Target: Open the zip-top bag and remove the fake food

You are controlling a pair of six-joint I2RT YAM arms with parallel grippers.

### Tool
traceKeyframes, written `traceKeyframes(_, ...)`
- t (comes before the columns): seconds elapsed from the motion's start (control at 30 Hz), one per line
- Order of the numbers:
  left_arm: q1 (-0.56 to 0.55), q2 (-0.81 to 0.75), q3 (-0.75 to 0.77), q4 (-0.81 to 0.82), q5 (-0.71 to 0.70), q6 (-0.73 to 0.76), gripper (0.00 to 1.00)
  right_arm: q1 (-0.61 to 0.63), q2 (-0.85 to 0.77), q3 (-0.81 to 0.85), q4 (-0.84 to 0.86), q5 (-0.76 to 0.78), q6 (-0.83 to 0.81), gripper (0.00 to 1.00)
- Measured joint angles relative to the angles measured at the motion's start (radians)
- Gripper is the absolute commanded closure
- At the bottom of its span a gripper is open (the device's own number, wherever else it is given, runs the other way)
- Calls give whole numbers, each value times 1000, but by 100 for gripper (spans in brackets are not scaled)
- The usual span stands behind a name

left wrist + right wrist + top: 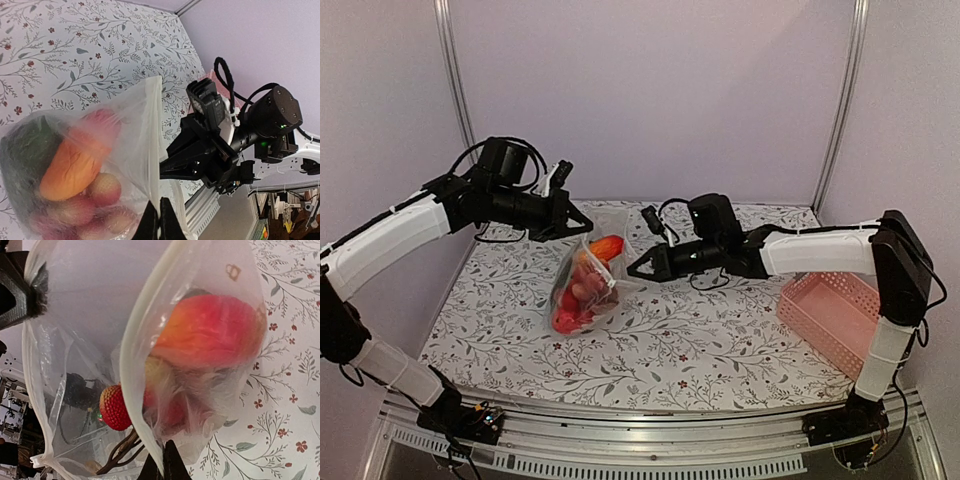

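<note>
Clear bag [588, 285] was centre frame, food [568, 318] inside. Left gripper [578, 226] clamped on its upper-left lip, right gripper [634, 269] opening at the right lip; opening pull looked to run left-right.

Pale lilac walls [650, 100], floral-print tabletop [710, 345]

Clear zip-top bag [591, 279], mouth spread open, red and orange fake food [574, 306] inside

Soft, even, pinkish light; faint shadows on tabletop [720, 350]. Wrist views: bag [75, 315] close, blurred, slightly glary.
</note>
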Motion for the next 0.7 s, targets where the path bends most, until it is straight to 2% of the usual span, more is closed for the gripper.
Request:
traceKeyframes(0.07,-14,39,-2,4,13,2,100,-19,-27,-90,-4,20,2,91)
traceKeyframes(0.17,-35,92,-16,24,38,3,100,-58,-72,-193,-16,46,8,77)
traceKeyframes(0.33,-65,151,-20,93,89,-1,100,-91,-152,-242,-33,68,-8,65)
traceKeyframes(0.5,-90,193,-20,134,137,-3,100,-78,-243,-242,-23,79,-86,59)
traceKeyframes(0.7,-95,200,-20,150,188,-2,100,-6,-331,-242,6,145,-376,58)
